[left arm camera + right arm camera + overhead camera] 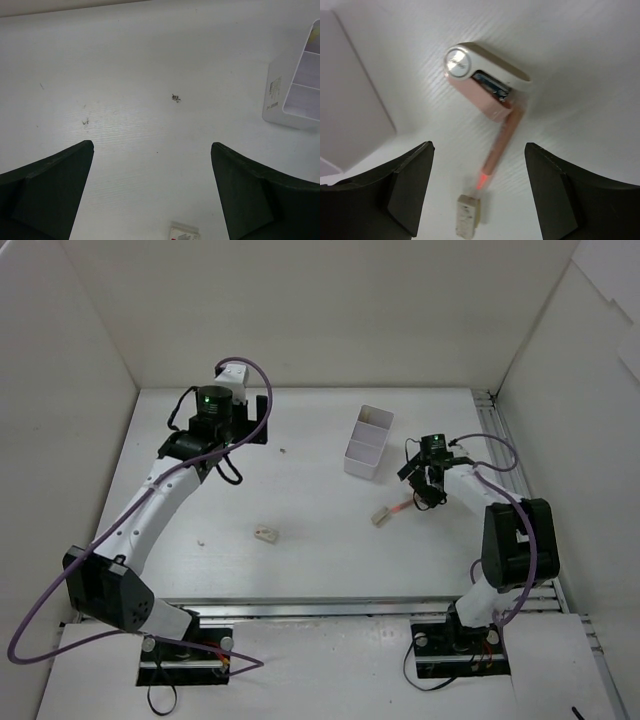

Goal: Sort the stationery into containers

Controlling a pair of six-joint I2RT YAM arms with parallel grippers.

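**Right claw** (479, 148): spread, holding nothing. It hangs low over a cluster of items on the right part of the white tabletop (330, 570).

**Cluster, right wrist view:**
- A thin red-orange pen (501, 142) lies between the fingers; no contact is visible.
- A pink-and-white rounded dispenser-like item (485, 82) touches the pen's far end.
- A small beige block (468, 220) sits at the pen's near end.

**Left claw** (152, 145): spread and empty, over bare tabletop at the far left-centre.

**Container:** the white rectangular open-top box with dividers (367, 443) stands far centre-right, near the cluster and apart from it. Its compartments are white, and I can make out a yellowish item in the far one. The left wrist view shows only part of the box, so I cannot tell whether anything else lies in it.

**Other items out:**
- A flat beige eraser-like block with a red mark (266, 534) lies mid-tabletop, well apart from the box.
- A tiny pale piece (201, 539) lies to its left.

**Progress (judgement):** at or near the start. One yellowish item is already in the box, and at least five pieces remain on the tabletop. The step in hand looks like a pick of the pen by the right claw. The eraser and the tiny piece fall to the left side afterwards.
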